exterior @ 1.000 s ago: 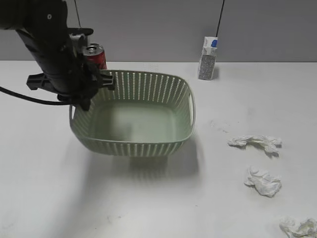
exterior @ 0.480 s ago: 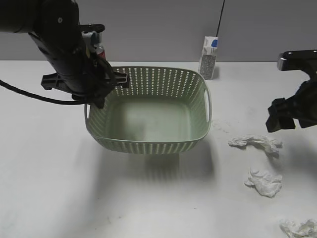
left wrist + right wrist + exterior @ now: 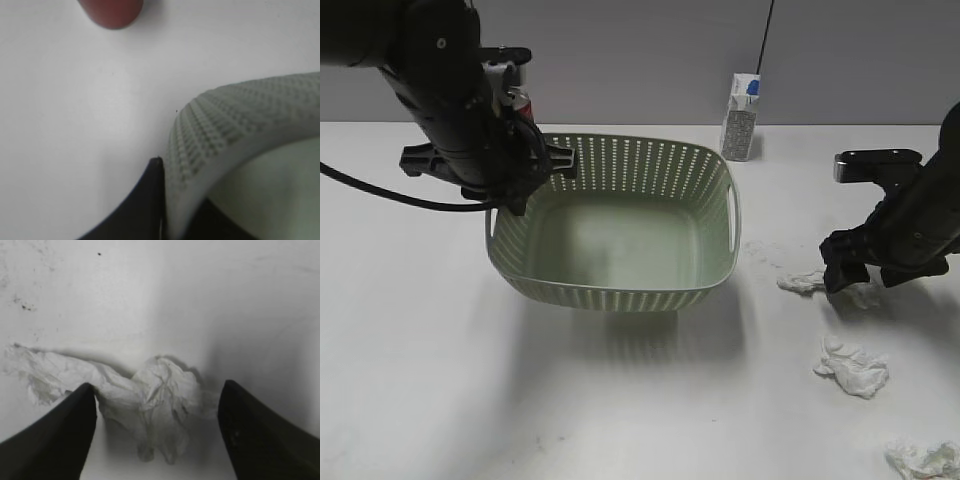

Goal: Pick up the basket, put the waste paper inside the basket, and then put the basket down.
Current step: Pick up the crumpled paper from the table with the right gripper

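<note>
The pale green slotted basket point(image 3: 620, 235) hangs tilted above the table, held at its back left rim by my left gripper point(image 3: 525, 170), which is shut on it. In the left wrist view the rim point(image 3: 235, 110) sits clamped against a dark finger point(image 3: 165, 200). My right gripper point(image 3: 860, 275) is open and low over the nearest waste paper wad point(image 3: 805, 283). In the right wrist view that wad point(image 3: 160, 405) lies between the spread fingers point(image 3: 157, 415). Two more white wads lie on the table, one near the middle right point(image 3: 850, 365) and one at the bottom right corner point(image 3: 925, 460).
A red can point(image 3: 520, 100) stands behind the left arm and shows in the left wrist view point(image 3: 111, 11). A white-and-blue carton point(image 3: 740, 118) stands at the back. A grey wall bounds the white table point(image 3: 420, 380) at the rear.
The right arm came in from the right and dropped over the upper wad. The basket rose and shifted right a second ago and has since held nearly still.
</note>
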